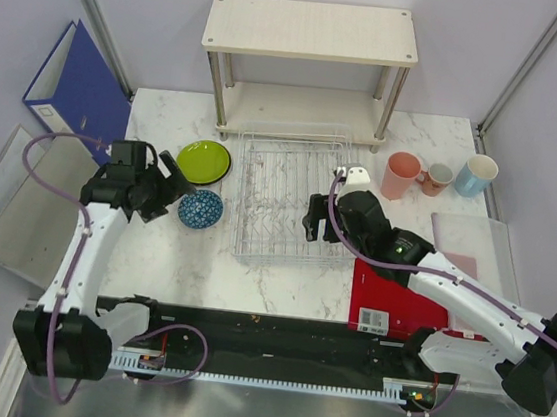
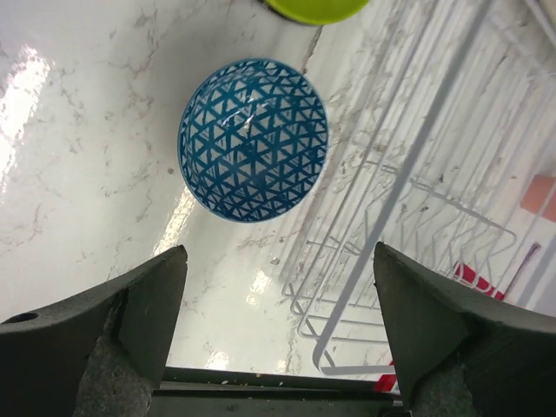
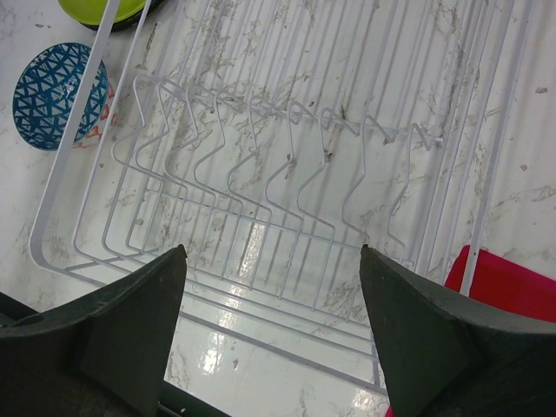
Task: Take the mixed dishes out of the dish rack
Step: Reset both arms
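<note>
**A:** How is the unloading of the rectangular silver wire dish rack (image 1: 290,195) coming along?

**B:** It is looking all but finished. The rack's wires are carrying nothing, both from above and in the right wrist view.

**A:** Where are the dishes sitting?

**B:** The round lime-green plate (image 1: 203,162) and the small blue-patterned ceramic bowl (image 2: 252,139) are lying on the white marble table (image 1: 250,278), just left of the rack. The tall pink cup (image 1: 400,175), the small terracotta mug (image 1: 437,178) and the light blue cup (image 1: 475,176) are standing in a row to the rack's right.

**A:** And the dark plate?

**B:** I am not seeing it for certain. A flat red item (image 1: 399,298) is lying partly under the right arm; whether that is the plate, I cannot tell.

**A:** The grippers?

**B:** The left gripper (image 2: 278,261) is hovering above the bowl, jaws spread, grasping nothing. The right gripper (image 3: 271,256) is hanging over the rack, likewise released and empty.

**A:** Anything left?

**B:** I am judging little, if anything.
</note>
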